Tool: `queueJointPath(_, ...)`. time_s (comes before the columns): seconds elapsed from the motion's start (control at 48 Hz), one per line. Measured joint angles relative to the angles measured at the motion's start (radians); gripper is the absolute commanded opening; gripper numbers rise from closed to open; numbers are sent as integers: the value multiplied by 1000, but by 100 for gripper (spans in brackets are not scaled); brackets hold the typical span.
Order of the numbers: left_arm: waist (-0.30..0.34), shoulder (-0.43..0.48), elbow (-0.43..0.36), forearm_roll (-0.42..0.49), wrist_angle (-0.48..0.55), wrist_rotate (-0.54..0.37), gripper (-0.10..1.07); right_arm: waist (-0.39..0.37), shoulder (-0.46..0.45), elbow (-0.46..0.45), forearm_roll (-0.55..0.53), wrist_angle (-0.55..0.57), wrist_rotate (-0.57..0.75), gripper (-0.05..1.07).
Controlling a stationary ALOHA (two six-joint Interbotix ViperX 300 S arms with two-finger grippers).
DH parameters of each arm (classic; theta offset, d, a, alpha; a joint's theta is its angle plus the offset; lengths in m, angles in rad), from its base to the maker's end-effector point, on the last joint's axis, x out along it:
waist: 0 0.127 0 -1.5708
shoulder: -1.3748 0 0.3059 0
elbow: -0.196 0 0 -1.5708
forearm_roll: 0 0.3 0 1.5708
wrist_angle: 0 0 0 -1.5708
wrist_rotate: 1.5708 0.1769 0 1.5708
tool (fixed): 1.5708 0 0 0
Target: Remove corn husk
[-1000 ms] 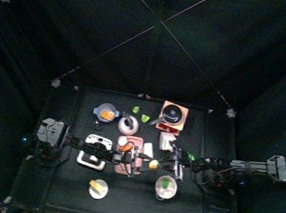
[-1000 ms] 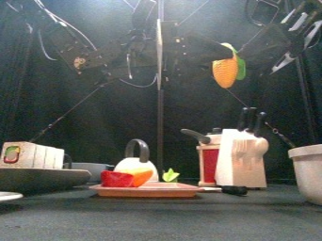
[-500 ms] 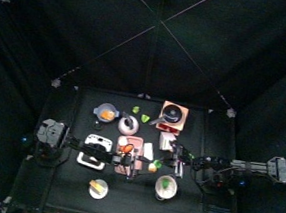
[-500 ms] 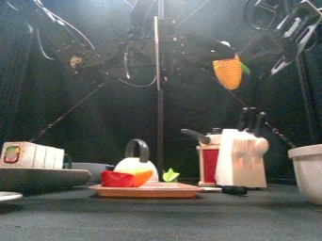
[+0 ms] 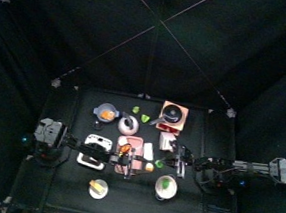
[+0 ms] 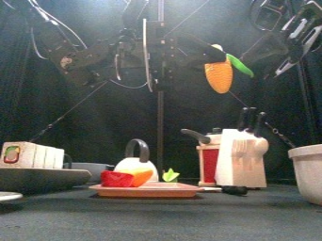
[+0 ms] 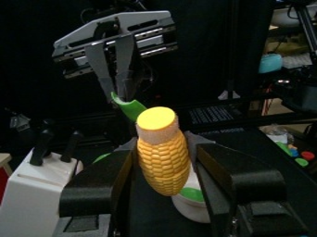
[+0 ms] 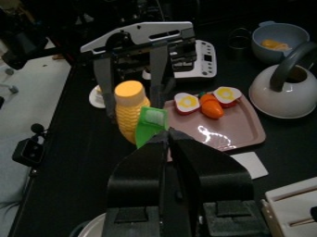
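Observation:
A yellow corn cob (image 6: 219, 73) hangs high above the table between the two arms. My left gripper (image 7: 168, 162) is shut on the cob (image 7: 162, 148) and holds it upright. My right gripper (image 8: 158, 143) is shut on a green husk strip (image 8: 151, 125) that peels off the cob (image 8: 130, 109). In the front view the husk (image 6: 238, 65) sticks out from the cob's top towards the right. The left wrist view shows the right gripper's fingers (image 7: 120, 56) holding the husk (image 7: 128, 106) behind the cob. In the top view the cob (image 5: 151, 162) is over the table's middle.
Below stand a pink tray (image 6: 145, 190) with cut tomato and orange pieces, a white kettle (image 6: 136, 155), a knife block (image 6: 236, 151), a white bowl (image 6: 310, 169) at the right and a white box (image 6: 32, 155) at the left.
The cob has shifted slightly left and down. The green husk strip now sticks out further to the right of the cob.

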State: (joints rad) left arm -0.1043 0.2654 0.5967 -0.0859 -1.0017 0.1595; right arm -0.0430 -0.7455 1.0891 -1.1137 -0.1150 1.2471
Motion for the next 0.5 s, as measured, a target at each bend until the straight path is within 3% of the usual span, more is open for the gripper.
queueJointPath(0.5, -5, -5, 9, -2, 0, -2, 67, -3, -18, 21, 2, 3, -2, 50)
